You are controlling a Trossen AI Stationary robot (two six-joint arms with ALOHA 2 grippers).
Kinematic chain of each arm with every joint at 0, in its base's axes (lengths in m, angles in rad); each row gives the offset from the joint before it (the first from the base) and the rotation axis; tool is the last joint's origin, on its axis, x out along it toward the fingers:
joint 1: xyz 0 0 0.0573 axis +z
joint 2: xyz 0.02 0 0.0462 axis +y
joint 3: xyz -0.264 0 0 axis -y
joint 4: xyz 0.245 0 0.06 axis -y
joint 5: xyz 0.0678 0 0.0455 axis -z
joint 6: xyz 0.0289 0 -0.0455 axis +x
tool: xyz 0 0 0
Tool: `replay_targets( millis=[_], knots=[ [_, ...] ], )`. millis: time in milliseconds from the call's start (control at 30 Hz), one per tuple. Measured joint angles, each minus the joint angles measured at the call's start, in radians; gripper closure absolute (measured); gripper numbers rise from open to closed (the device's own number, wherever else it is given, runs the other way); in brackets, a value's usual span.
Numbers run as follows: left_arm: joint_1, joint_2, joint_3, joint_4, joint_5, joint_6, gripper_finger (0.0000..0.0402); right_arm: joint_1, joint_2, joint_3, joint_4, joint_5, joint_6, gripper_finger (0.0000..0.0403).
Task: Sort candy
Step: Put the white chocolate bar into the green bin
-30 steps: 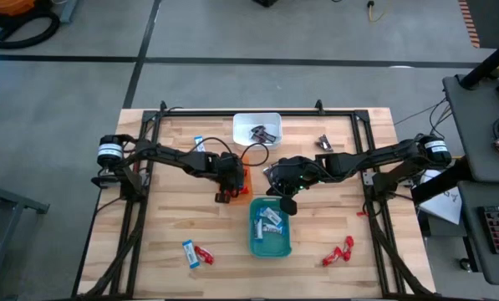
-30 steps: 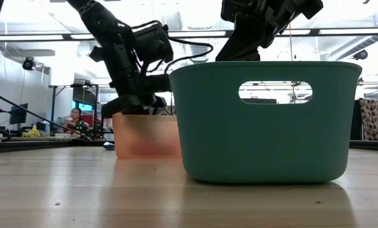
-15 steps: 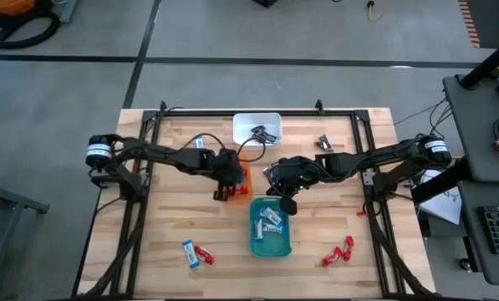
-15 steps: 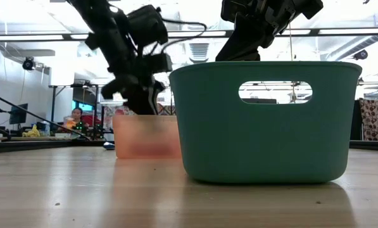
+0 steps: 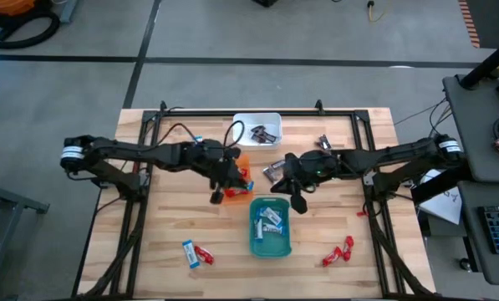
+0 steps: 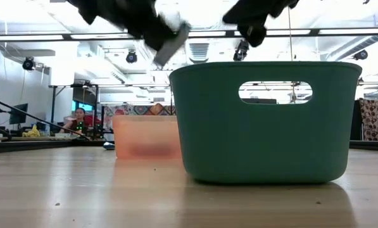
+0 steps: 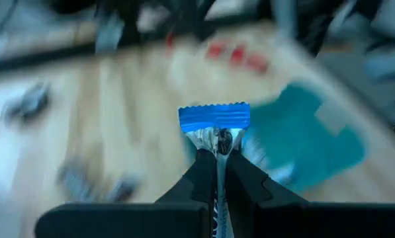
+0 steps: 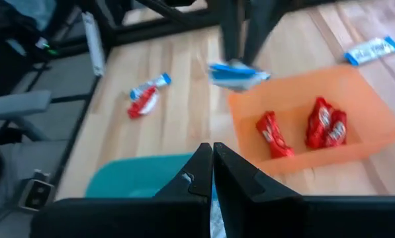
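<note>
The candy is scattered all over the worktop (image 5: 165, 226). Red wrapped pieces (image 8: 273, 134) sit in the orange tray (image 8: 376, 125), blue-and-white ones (image 5: 271, 219) lie in the teal bin (image 5: 270, 247), and dark brown/silver ones (image 5: 262, 133) are in the white tray (image 5: 242, 119) at the far edge. A few loose bits are still out on the wood: a blue-and-white plus red pair (image 5: 196, 253) near the front left, a red cluster (image 5: 339, 251) front right, and a dark one (image 5: 323, 143) over by the right rail.

The left gripper (image 5: 220, 191) is reached out over the middle, just at the near edge of the orange tray, arm stretched long across from the left side. It's clamped on a blue-and-white candy (image 7: 215, 125); in the left wrist view the wrapper sticks straight out from between the pinched fingers (image 7: 196, 173), crimped blue end farthest from the gripper, long axis in line with the fingers. The same candy shows in the right wrist view as a blurry blue-white strip hanging above the tray's edge, lying roughly level.

The right gripper (image 5: 296, 199) sits just beyond the teal bin's far rim, arm stretched in from the right. Its fingers (image 8: 198, 170) are pressed together, and I can't make out whether there's anything between them.
</note>
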Motion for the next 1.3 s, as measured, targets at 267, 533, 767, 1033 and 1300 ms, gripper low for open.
replay_targets(
  millis=[267, 533, 767, 1033, 1300],
  knots=[
    [-0.142, 0.038, -0.002, 0.294, 0.015, -0.027, 0.04, 0.061, -0.06, -0.001, -0.016, 0.0, 0.004, 0.0394],
    [-0.19, 0.178, -0.002, 0.437, -0.065, -0.092, 0.04, 0.106, -0.11, -0.001, -0.03, -0.001, 0.038, 0.0394],
    [-0.194, 0.296, 0.029, 0.462, -0.066, -0.16, 0.0398, 0.141, -0.145, -0.001, -0.03, -0.001, 0.065, 0.0394],
    [-0.201, 0.4, 0.104, 0.36, -0.085, -0.172, 0.0381, 0.145, -0.137, 0.0, -0.041, 0.009, 0.125, 0.0394],
    [-0.21, 0.436, 0.164, 0.216, -0.18, -0.182, 0.034, 0.145, -0.14, 0.003, -0.166, 0.159, 0.17, 0.0394]
  ],
)
